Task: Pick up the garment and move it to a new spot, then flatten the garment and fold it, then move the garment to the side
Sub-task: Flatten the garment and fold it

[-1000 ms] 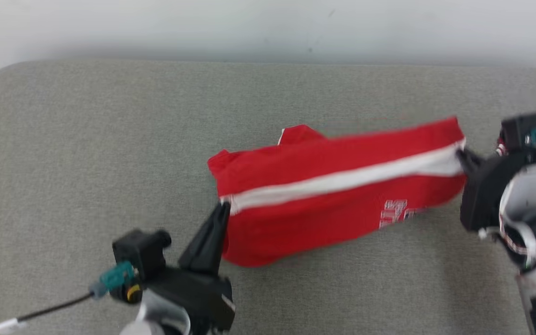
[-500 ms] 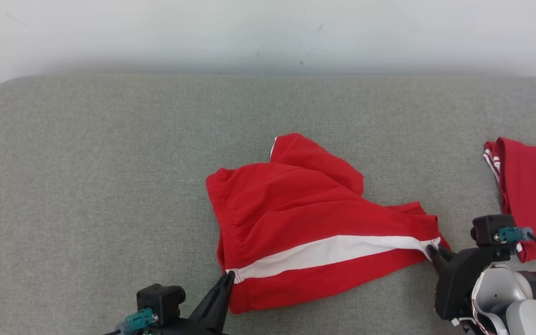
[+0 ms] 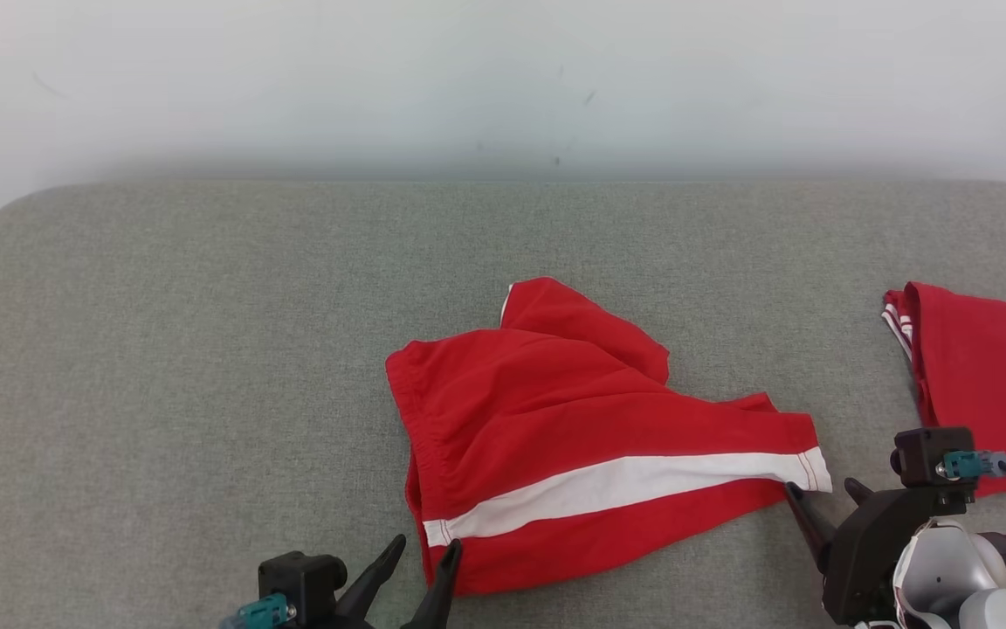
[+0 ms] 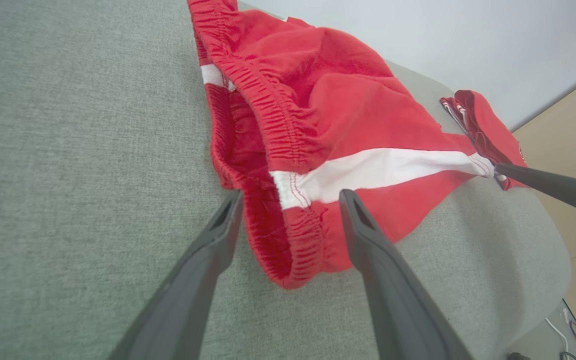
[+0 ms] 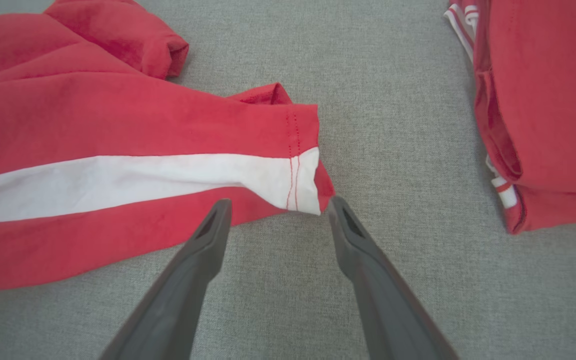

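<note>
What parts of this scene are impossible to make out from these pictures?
Red shorts: the underside, head view, hidden by the top layer of cloth.
Second red garment: its full shape, head view, cut off by the right edge.
Left claw: its wrist, head view, cut off by the bottom edge.

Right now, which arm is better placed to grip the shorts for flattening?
Left, probably. The left tool is open with the waistband of the shorts well between its fingers; the right tool is open with only the hem corner at its fingertips.
</note>
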`<state>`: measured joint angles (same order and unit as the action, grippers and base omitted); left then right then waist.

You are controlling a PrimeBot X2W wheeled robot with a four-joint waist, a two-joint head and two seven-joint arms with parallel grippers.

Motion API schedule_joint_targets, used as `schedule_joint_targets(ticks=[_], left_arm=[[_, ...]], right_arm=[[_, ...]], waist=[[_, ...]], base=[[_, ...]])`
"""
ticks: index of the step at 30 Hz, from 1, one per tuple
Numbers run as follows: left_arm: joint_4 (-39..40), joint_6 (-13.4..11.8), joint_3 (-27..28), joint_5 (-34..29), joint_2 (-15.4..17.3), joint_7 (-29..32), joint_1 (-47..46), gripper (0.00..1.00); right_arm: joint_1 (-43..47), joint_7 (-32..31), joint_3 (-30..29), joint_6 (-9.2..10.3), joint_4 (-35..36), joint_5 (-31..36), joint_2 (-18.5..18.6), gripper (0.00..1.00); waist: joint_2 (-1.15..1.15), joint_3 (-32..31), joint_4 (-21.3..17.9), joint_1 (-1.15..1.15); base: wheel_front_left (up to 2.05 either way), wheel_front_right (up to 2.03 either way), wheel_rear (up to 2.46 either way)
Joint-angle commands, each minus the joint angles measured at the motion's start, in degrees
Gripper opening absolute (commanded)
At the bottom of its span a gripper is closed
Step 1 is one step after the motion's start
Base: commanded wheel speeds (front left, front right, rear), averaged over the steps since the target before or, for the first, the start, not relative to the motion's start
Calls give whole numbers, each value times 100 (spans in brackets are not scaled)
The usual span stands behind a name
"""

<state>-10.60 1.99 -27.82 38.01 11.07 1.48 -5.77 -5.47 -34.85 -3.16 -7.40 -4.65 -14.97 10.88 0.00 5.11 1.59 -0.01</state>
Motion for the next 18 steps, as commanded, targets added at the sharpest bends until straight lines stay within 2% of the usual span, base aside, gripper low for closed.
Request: schedule_joint_targets(ticks=[1,8,10,11,12,13,16,17,18], left_arm=[[-45,-22,5,-3,24,38,-40,100],[-181,-88,26,65,31,207,-194,88],[-211,-119,48,86,21,230,-243,78],[-223,-131,66,95,11,226,-268,72],[-234,-127,74,104,10,222,-280,47],[-243,-130,78,115,14,223,-277,32],[-262,-141,75,137,38,244,-257,11],[-257,-137,74,144,43,252,-255,2],[-261,-137,61,150,54,285,-250,0]], right_arm=[[74,-24,20,-17,34,-13,-27,100],[52,-43,60,-17,100,20,-45,100],[40,-52,78,-17,103,18,-56,100],[37,-53,90,-17,106,13,-61,100],[38,-57,100,-17,110,8,-66,100],[42,-65,111,-17,119,5,-69,100],[54,-83,119,-17,154,26,-70,100],[58,-96,114,-17,166,41,-68,100],[67,-117,95,-17,169,49,-66,100]], waist=[[0,0,-10,1],[0,34,-48,1],[0,45,-67,1],[0,46,-77,1],[0,47,-87,1],[0,47,-97,1],[0,44,-121,1],[0,46,-124,1],[0,47,-125,1]], base=[[0,0,0],[0,0,0],[0,0,0],[0,0,0],[0,0,0],[0,0,0],[0,0,0],[0,0,0],[0,0,0]])
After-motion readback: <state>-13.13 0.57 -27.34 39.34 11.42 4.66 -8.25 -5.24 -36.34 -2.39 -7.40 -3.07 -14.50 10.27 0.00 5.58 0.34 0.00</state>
